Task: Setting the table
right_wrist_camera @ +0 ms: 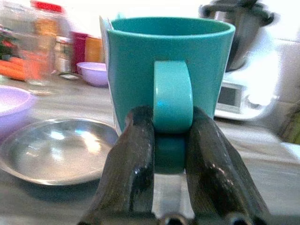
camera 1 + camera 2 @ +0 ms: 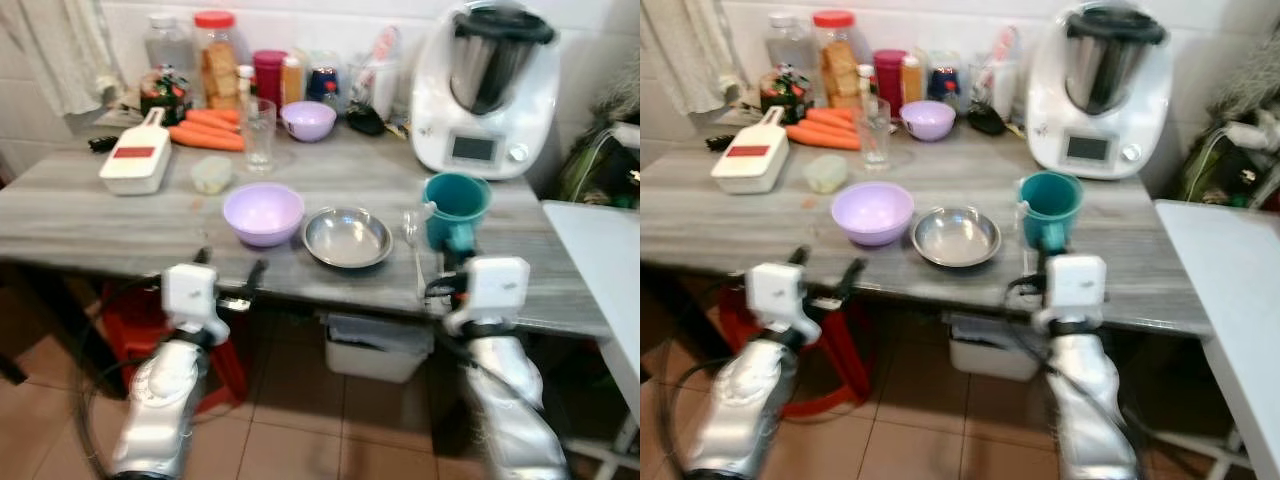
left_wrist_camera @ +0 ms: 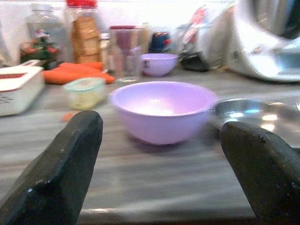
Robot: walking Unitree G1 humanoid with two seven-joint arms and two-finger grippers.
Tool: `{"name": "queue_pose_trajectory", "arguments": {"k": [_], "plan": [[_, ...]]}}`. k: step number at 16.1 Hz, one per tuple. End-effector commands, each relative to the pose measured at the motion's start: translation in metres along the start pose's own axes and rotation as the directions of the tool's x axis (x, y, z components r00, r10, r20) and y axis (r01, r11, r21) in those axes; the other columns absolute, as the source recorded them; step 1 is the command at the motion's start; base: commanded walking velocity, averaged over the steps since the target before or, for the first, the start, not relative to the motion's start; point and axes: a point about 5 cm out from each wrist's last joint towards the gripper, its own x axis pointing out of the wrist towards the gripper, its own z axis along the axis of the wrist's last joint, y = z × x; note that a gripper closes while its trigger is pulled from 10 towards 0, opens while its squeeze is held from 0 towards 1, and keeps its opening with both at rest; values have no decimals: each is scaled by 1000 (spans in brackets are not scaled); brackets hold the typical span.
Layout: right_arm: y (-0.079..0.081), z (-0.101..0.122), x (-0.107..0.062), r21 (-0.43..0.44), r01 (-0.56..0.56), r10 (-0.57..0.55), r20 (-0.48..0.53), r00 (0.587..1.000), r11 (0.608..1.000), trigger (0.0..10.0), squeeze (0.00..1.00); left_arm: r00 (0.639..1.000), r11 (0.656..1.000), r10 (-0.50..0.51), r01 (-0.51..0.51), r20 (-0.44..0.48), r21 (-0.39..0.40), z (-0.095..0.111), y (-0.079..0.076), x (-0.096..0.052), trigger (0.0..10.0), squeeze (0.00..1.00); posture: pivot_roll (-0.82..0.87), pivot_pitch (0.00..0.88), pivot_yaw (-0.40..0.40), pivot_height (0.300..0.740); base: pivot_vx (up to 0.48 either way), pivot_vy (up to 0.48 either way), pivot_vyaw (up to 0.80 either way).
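The right gripper (image 1: 171,140) is pinching the handle of the teal ceramic mug (image 1: 171,70) between its two black fingers, and the mug is held upright right in front of it above the grey wooden table (image 2: 90,215). The round shiny metal plate (image 2: 347,237) is sitting just beside the mug, toward the robot's left. The left gripper (image 3: 161,173) is spreading its fingers wide, with the light purple plastic bowl (image 3: 163,110) straight ahead of it. The right arm is nearer the mug.

teal mug (image 1: 168,79) upright (handle pinched) beside steel plate (image 1: 56,150).
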Motion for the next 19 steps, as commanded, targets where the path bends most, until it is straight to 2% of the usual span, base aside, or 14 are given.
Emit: {"name": "queue_pose_trajectory", "arguments": {"k": [1, 10, 13, 14, 17, 19], "plan": [[-11, 4, 1, -10, 30, -30, 19, 999, 1000, 10000, 0, 1000, 1000, -26, 26, 11, -13, 3, -8, 4, 10000, 0, 28, 0, -26, 740, 382, 0, 0], [-13, 6, 5, -21, 33, -32, 30, 999, 999, 10000, 0, 996, 998, -67, 68, 58, -5, 14, -13, 3, 10000, 0, 29, 0, -36, 740, 370, 0, 0], [-15, 7, 6, -23, 31, -30, 33, 999, 999, 10000, 0, 988, 990, -140, 141, 65, -16, 17, -16, -4, 10000, 0, 32, 0, -42, 740, 0, 0, 0], [-15, 10, 8, -9, 15, -14, 37, 999, 1000, 10000, 0, 977, 978, -205, 207, 64, -25, 19, -19, -11, 10000, 0, 34, 0, -45, 740, 0, 0, 0], [-18, 11, 11, 7, 1, -1, 34, 999, 1000, 10000, 0, 949, 949, -311, 313, 57, -23, 20, -19, -21, 10000, 0, 35, 0, -49, 740, 0, 0, 0], [-25, 11, 21, 6, -30, 30, 16, 999, 1000, 10000, 0, 933, 933, -357, 359, 44, -36, 20, -18, -25, 10000, 0, 39, 0, -49, 740, 0, 0, 0]]}}
